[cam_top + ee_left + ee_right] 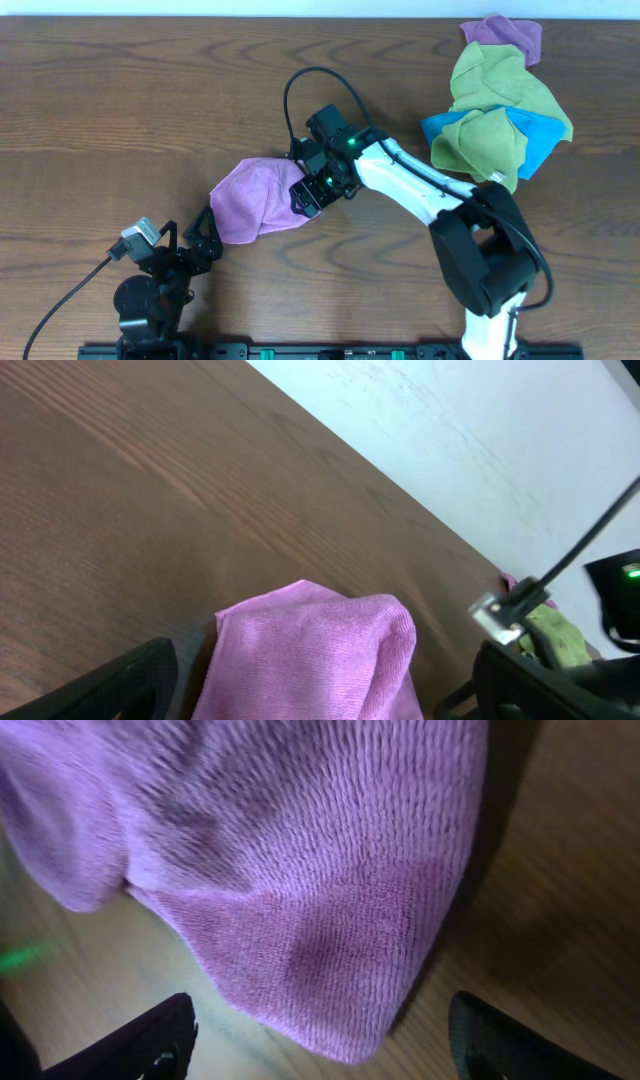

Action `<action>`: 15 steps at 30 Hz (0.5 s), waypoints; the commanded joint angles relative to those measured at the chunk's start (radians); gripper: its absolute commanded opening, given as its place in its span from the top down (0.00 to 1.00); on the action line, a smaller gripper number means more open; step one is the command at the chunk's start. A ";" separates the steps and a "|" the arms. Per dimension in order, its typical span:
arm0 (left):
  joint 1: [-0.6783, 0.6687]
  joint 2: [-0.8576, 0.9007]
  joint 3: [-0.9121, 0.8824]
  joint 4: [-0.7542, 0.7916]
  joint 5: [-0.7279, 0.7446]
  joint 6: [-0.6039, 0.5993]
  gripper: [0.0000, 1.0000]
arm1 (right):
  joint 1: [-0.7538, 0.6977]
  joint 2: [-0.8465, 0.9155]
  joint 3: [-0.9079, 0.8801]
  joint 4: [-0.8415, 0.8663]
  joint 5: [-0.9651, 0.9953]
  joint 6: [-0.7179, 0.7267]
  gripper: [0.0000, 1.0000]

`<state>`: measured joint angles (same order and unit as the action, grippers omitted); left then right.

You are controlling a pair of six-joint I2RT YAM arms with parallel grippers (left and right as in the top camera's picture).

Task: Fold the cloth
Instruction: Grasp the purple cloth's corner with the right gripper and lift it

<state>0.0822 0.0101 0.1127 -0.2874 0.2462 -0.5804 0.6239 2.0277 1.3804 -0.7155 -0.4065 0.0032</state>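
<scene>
The lilac-purple cloth (255, 198) lies bunched and partly folded over on the wooden table, left of centre. My right gripper (305, 195) is open at the cloth's right edge. In the right wrist view a rounded corner of the cloth (300, 870) hangs between the spread fingers (320, 1045), which are closing on it. My left gripper (205, 235) is open at the cloth's lower-left edge. In the left wrist view the cloth (310, 655) lies between its wide-apart fingers (330, 705), showing a folded edge.
A pile of other cloths sits at the back right: lime-green ones (495, 90), a blue one (540, 140) and a second purple one (505, 35). The right arm's white links (410, 185) stretch across the table. A black cable (300, 85) loops above the right wrist.
</scene>
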 commanded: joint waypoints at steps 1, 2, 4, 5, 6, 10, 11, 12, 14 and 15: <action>-0.002 -0.005 -0.016 -0.026 -0.018 -0.011 0.05 | 0.008 0.033 -0.001 0.010 -0.031 0.000 0.22; -0.002 -0.005 -0.016 -0.026 -0.018 -0.011 0.05 | 0.009 0.035 -0.002 0.017 -0.032 0.003 0.23; -0.002 -0.005 -0.016 -0.026 -0.018 -0.011 0.05 | 0.009 0.035 -0.001 0.029 -0.032 0.012 0.30; -0.002 -0.005 -0.016 -0.026 -0.018 -0.010 0.05 | 0.009 0.035 -0.001 0.036 -0.031 0.016 0.34; -0.002 -0.005 -0.016 -0.026 -0.018 -0.011 0.05 | 0.010 0.036 -0.001 0.043 -0.031 0.019 0.40; -0.002 -0.005 -0.016 -0.026 -0.018 -0.011 0.05 | 0.013 0.036 0.000 0.086 -0.031 0.061 0.99; -0.002 -0.005 -0.016 -0.026 -0.018 -0.011 0.05 | 0.012 0.036 0.008 0.093 -0.031 0.065 0.99; -0.002 -0.005 -0.016 -0.026 -0.018 -0.011 0.05 | 0.007 0.036 0.027 0.092 -0.030 0.068 0.99; -0.002 -0.005 -0.016 -0.026 -0.018 -0.011 0.05 | -0.011 0.035 0.109 0.075 -0.005 0.068 0.99; -0.002 -0.005 -0.016 -0.026 -0.018 -0.011 0.05 | -0.018 0.035 0.156 0.061 0.032 0.067 0.99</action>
<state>0.0822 0.0101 0.1127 -0.2878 0.2367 -0.5804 0.6235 2.0701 1.4315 -0.6571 -0.4114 0.0528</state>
